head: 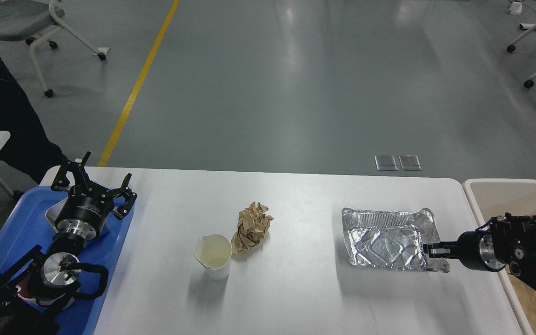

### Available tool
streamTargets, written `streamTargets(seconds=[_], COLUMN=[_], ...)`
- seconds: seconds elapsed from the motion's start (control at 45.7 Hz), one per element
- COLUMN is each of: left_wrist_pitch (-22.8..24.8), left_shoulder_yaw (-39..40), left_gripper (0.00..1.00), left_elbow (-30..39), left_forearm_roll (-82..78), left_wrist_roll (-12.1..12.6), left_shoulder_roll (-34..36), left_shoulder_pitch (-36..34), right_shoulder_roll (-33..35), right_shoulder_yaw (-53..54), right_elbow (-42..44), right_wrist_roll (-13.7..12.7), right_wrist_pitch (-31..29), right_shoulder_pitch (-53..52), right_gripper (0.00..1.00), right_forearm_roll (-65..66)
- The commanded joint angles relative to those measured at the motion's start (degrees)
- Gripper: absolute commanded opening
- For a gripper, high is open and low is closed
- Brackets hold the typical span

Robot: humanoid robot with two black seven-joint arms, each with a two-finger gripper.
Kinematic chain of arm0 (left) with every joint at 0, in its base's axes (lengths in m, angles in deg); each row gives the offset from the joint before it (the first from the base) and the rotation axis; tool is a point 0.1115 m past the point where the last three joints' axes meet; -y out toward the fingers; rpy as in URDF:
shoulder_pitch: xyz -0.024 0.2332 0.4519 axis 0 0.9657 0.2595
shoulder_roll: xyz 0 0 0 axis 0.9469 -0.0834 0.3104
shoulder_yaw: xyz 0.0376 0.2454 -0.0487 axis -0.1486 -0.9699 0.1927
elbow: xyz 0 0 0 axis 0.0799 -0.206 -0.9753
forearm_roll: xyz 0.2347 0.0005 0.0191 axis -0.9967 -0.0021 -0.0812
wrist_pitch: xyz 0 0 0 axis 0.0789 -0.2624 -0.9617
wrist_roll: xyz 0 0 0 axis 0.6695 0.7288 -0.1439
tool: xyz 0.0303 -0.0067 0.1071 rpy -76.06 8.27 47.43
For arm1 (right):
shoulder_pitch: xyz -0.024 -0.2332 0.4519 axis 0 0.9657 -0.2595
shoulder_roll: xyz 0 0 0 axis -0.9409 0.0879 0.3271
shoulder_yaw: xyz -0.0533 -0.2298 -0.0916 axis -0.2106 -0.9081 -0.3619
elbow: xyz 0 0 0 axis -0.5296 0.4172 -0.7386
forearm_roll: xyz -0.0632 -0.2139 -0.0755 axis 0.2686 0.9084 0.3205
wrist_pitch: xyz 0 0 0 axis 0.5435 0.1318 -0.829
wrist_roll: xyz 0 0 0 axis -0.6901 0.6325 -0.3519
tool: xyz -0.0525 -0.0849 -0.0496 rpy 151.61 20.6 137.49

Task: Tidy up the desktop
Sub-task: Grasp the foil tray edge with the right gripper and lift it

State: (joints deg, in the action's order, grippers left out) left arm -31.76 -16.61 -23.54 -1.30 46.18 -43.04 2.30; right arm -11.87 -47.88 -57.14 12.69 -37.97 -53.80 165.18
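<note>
Grey shiny floor is seen behind the desktop (296,298), which is a big white table that fills the lower part of the view. Three things are left on it. A crushed foil tray (386,238) lies on the right side. A white paper cup (213,256) stands near the middle, and a ball of brown paper (251,227) is touching it or just beside it.

The right gripper (435,250) is held at the near right corner of the foil tray. Its fingers look pinched on the foil edge. A beige bin (486,195) is placed just past the right end of the table.

The left gripper (93,179) is held over a blue tray (16,232) at the left end, with its fingers spread wide apart and nothing held.

Things could go wrong from here. The foil is thin and bent, so it could be torn or slipped from a small pinch. It could be dropped on the floor if the bin is missed. The cup could be knocked over later, and something may be spilled if it is not empty.
</note>
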Motion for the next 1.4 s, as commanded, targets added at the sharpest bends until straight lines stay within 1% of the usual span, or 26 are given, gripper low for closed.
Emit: streamTargets(seconds=[0.0,0.219,0.372,0.569,0.723,0.876,1.051,1.161,1.248,1.38], left_wrist_pitch=[-0.01,-0.09,-0.01,-0.09,-0.09,-0.18,-0.18,-0.62,-1.23,-4.66], left_shoulder_yaw=[-0.02,-0.02,-0.02,-0.02,-0.02,-0.02,-0.11,-0.02,-0.02,-0.11], left_gripper=[0.96,0.96,0.96,0.96,0.96,0.96,0.96,0.96,0.96,0.96], left_elbow=[0.15,0.5,0.5,0.5,0.5,0.5,0.68,0.68,1.03,2.43], left_forearm_roll=[0.0,0.0,0.0,0.0,0.0,0.0,0.0,0.0,0.0,-0.09], left_wrist_roll=[-0.02,0.07,0.07,0.07,0.16,-0.1,-0.46,-0.54,-0.55,-0.55], left_shoulder_roll=[-0.09,-0.09,0.0,-0.09,-0.09,-0.09,-1.05,-0.97,-1.05,-1.32], left_shoulder_pitch=[0.01,0.36,0.36,0.36,0.36,0.36,0.28,0.28,0.19,0.19], right_shoulder_roll=[5.67,15.16,22.98,29.13,31.6,30.55,22.91,17.81,13.77,6.39], right_shoulder_yaw=[0.08,0.17,0.34,0.17,0.34,0.17,-0.18,-0.53,-4.83,-13.36], right_elbow=[-6.51,-16.89,-22.95,-27.18,-28.85,-28.85,-27.62,-24.29,-21.82,-16.91], right_wrist_roll=[-0.37,-0.9,-0.02,-0.02,-0.11,-0.46,-0.81,-0.81,-0.81,-0.81], right_wrist_pitch=[-0.75,-2.24,-4.88,-8.39,-10.33,-10.68,-10.77,-11.03,-11.38,-11.3], right_shoulder_pitch=[-0.09,-0.09,-2.55,-6.86,-9.14,-10.55,-11.26,-12.75,-16.78,-25.48], right_gripper=[0.0,0.0,0.0,0.0,0.0,0.0,0.0,0.0,0.0,0.0], right_forearm_roll=[-0.97,-4.48,-6.15,-8.97,-9.14,-9.76,-9.23,-9.06,-9.23,-10.02])
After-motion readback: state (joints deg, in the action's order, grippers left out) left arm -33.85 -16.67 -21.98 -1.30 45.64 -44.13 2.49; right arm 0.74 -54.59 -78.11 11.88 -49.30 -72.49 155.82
